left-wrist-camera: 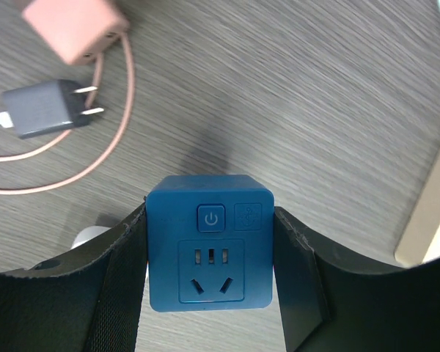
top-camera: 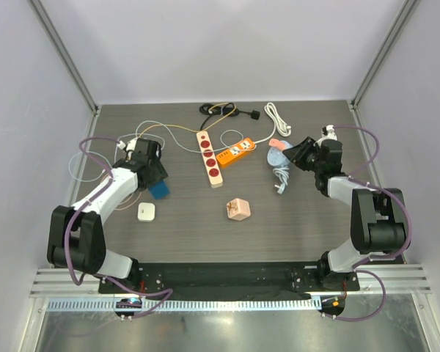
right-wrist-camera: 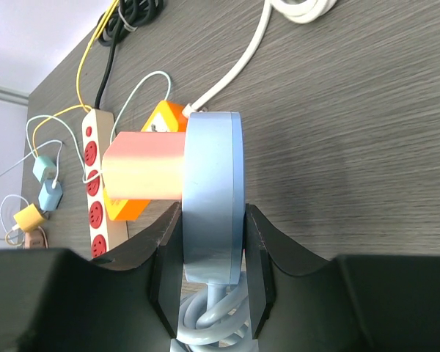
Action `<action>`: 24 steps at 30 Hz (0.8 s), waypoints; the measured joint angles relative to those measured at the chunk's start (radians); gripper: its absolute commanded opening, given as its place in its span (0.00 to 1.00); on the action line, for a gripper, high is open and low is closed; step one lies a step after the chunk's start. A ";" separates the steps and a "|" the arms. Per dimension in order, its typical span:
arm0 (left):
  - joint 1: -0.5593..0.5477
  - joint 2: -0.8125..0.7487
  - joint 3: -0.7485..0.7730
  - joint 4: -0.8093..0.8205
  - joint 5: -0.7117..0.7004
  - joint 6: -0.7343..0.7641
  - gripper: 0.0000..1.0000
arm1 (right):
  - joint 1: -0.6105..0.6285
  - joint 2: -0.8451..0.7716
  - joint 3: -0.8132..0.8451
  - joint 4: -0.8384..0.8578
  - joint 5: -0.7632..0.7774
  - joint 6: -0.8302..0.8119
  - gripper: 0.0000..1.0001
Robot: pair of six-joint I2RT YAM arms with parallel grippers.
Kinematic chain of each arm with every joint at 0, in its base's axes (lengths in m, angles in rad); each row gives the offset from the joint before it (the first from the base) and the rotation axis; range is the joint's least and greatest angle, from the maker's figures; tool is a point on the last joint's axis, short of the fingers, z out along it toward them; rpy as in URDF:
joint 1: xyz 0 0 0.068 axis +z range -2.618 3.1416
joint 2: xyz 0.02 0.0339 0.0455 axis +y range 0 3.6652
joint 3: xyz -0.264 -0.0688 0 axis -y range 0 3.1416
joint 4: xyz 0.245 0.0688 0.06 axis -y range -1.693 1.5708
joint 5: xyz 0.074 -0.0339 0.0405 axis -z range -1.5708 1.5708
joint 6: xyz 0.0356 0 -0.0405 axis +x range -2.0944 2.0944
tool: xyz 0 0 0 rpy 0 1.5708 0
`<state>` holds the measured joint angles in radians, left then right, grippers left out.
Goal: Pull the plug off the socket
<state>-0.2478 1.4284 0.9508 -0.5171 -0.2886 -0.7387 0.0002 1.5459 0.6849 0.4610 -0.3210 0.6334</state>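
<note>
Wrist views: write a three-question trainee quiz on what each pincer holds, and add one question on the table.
1. True or false: the left pincer grips the blue cube socket by its two sides.
2. Pick one: what sticks out of the pale blue round socket held in the right pincer? A) a pink plug B) a green plug C) nothing
3. Fill in: the outlets on the long power strip are ___ in colour.

Key: 1 true; 2 A; 3 red.
</note>
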 measured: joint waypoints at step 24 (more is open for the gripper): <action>0.091 -0.010 -0.012 -0.003 -0.051 -0.068 1.00 | -0.014 0.043 0.000 0.018 -0.032 0.014 0.01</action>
<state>-0.1570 1.4181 0.9386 -0.5205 -0.3393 -0.8070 -0.0143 1.5890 0.6853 0.4786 -0.3531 0.6479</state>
